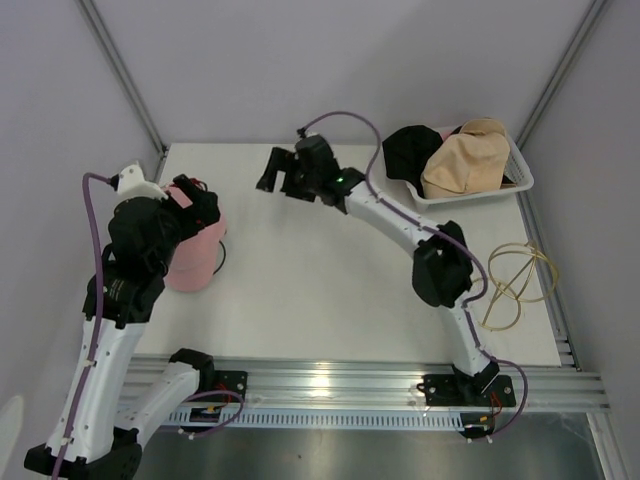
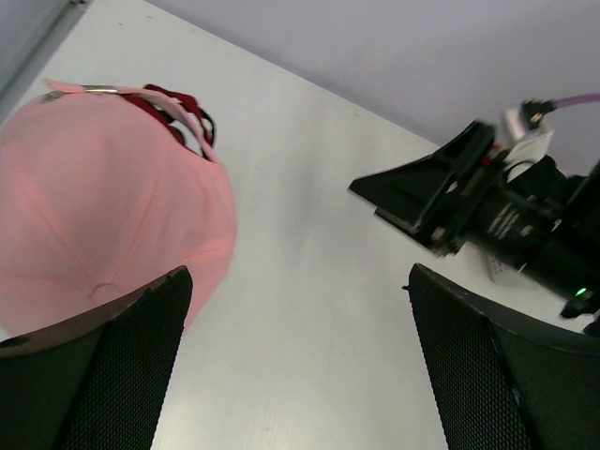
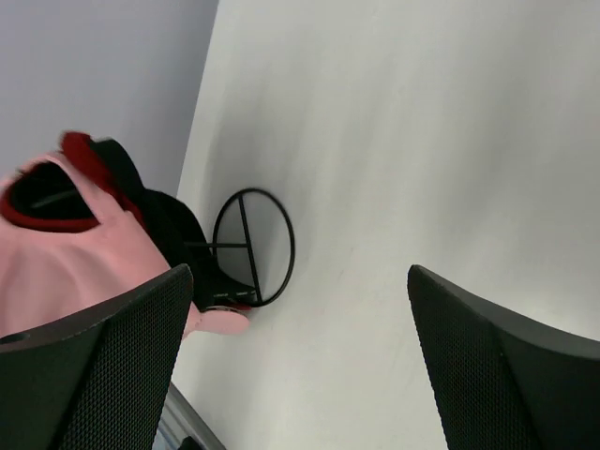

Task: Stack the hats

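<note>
Both grippers open and empty near the pink fabric baseball cap (image 1: 192, 262).
The cap sits crown-up over a black and red hat on a black wire stand, with a red strap (image 2: 173, 98) showing at its back edge. The left gripper (image 2: 298, 279) hangs just over the cap's rim, jaws spread wide with nothing between them. The right gripper (image 1: 281, 172) is apart from the cap, to its far right, jaws equally wide and holding nothing. Well away from the cap, farther right, a white plastic mesh basket (image 1: 480, 197) holds a black fabric hat (image 1: 410, 152) and a tan fabric bucket hat (image 1: 465, 160).
</note>
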